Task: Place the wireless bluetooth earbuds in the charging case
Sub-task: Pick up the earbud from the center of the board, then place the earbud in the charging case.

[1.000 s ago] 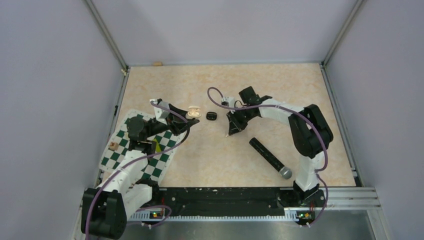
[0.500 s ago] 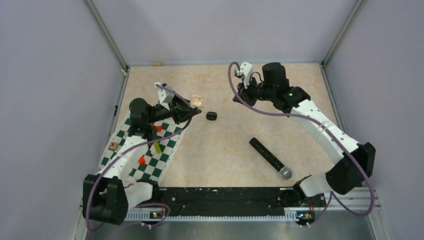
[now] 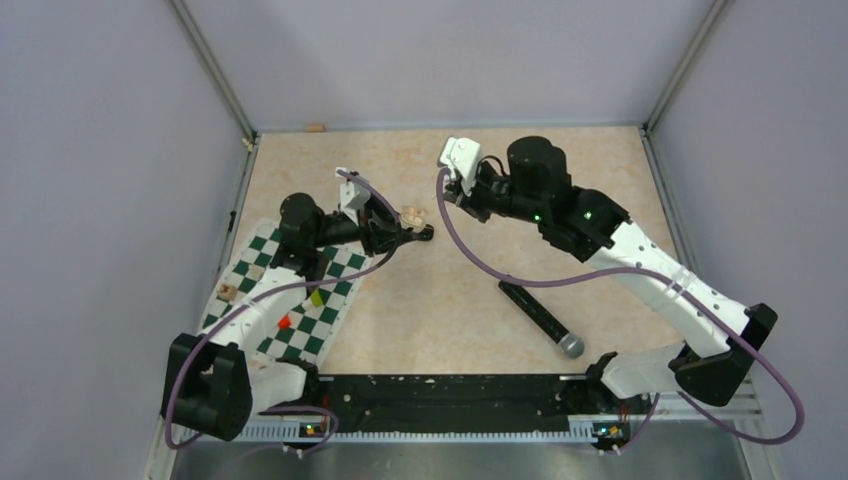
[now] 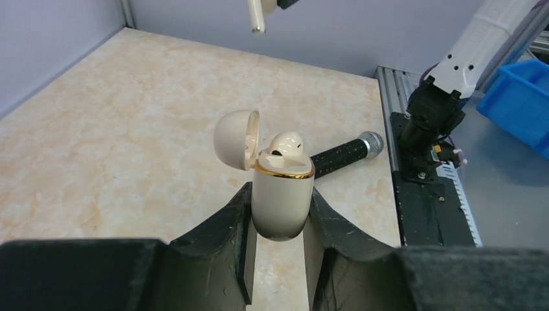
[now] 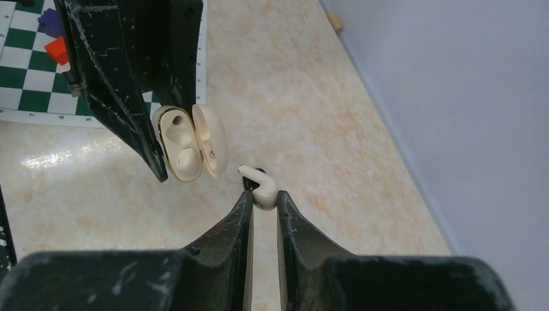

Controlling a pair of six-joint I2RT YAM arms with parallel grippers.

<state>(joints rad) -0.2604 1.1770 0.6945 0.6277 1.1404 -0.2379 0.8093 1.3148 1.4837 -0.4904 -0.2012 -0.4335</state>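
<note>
My left gripper (image 4: 280, 217) is shut on the cream charging case (image 4: 282, 188), held upright above the table with its lid swung open. One whitish earbud (image 4: 286, 142) sits in a socket of the case; the other socket (image 5: 175, 123) is empty. My right gripper (image 5: 263, 198) is shut on a second white earbud (image 5: 264, 191), raised in the air just right of the open case (image 5: 188, 146). That earbud (image 4: 257, 18) also hangs at the top of the left wrist view. A small dark bit (image 3: 424, 232) lies on the table by the case (image 3: 411, 216).
A black microphone (image 3: 540, 317) lies on the table at the near right. A green checkered mat (image 3: 290, 300) with coloured blocks (image 3: 284, 321) sits under the left arm. A small wooden block (image 3: 316, 127) rests by the back wall.
The right arm rose from the table, swung to the back, then came left towards the case with the earbud. The left gripper carried the case rightward, next to the dark bit.
</note>
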